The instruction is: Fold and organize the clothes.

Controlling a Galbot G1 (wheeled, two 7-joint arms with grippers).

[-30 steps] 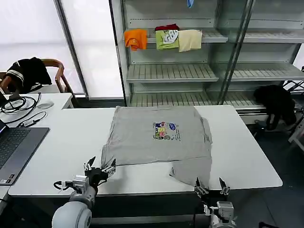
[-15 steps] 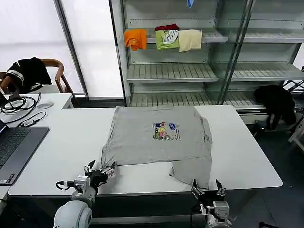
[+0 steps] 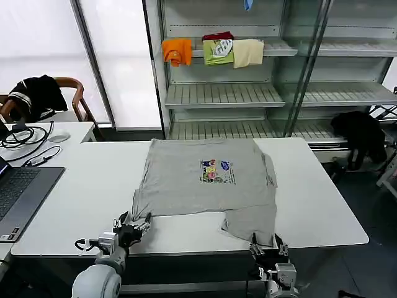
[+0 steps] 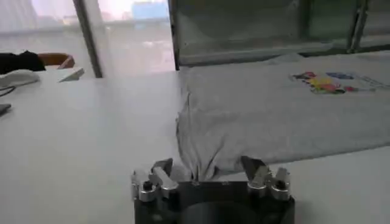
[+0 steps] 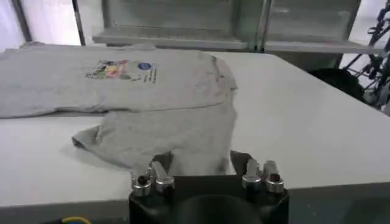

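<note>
Head view shows both arms low at the near edge of the white desk (image 3: 80,205), and over the last second each tool has come down toward the cloth. Left tool (image 3: 132,225) now has its spread tips right at the near-left corner of the light grey T-shirt (image 3: 208,180), where a second ago it sat a little higher. Right tool (image 3: 267,243) has come down as well, and its tips, narrower set than before but not closed, now flank the hanging hem corner just ahead of it.

Left wrist view confirms this: the left tool (image 4: 210,176) stands wide, with the bunched shirt (image 4: 274,109) corner reaching in between its two tips. Right wrist view shows the right tool (image 5: 204,172) parted too, with the folded-under sleeve flap of the shirt (image 5: 164,131) lying just ahead and partly between the tips.

Neither tool grips anything yet. By my reading, both are lined up to pinch the near hem, the start of a fold away from the robot
</note>
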